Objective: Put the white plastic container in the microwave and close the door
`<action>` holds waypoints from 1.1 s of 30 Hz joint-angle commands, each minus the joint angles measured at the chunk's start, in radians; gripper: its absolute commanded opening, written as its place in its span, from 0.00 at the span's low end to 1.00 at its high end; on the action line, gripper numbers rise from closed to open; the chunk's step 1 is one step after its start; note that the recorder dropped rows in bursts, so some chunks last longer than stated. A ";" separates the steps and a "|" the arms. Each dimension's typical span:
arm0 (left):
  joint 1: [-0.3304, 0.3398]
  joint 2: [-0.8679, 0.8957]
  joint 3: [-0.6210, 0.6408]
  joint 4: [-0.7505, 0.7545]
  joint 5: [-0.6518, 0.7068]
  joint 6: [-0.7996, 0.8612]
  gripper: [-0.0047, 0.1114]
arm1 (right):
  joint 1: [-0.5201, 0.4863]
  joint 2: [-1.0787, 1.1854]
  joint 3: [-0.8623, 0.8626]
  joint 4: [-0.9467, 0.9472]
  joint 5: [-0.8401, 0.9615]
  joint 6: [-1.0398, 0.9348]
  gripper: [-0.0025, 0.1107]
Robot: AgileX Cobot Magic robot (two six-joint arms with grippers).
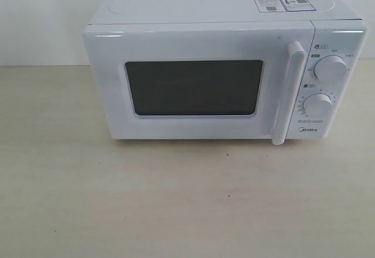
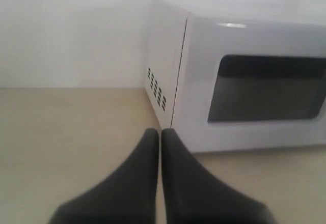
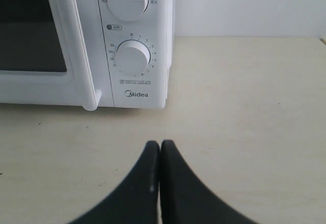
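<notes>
Judgement of the step hangs on one unknown: the white plastic container shows in no view, and the door (image 1: 111, 94) of the Midea microwave (image 1: 222, 12) sits flush and shut. Its dark mesh window (image 1: 194, 87) gives no look inside, so I cannot tell whether the box is already in or waits somewhere off-frame.

If the box is inside, the work looks done. If not, the door comes first. That calls for parting the fingers and hooking the vertical bar handle (image 1: 291, 94). The pull should then follow the door's arc, not a straight line, so the oven does not slide on the table (image 1: 176, 205).

The right gripper (image 3: 160, 143) hovers low before the knob panel (image 3: 133, 56), fingers pressed together on nothing. The left gripper (image 2: 160, 131) hangs well back from the oven's left front corner, likewise pinched together and empty. Neither arm appears in the exterior view.
</notes>
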 commanded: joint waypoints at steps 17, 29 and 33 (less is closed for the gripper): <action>0.186 -0.007 0.006 0.065 0.147 -0.067 0.08 | 0.002 -0.004 -0.001 0.001 -0.005 0.000 0.02; 0.186 -0.007 0.006 0.065 0.147 -0.067 0.08 | 0.002 -0.004 -0.001 -0.001 -0.005 0.000 0.02; 0.186 -0.007 0.006 0.067 0.147 -0.067 0.08 | 0.002 -0.004 -0.001 -0.001 -0.005 0.000 0.02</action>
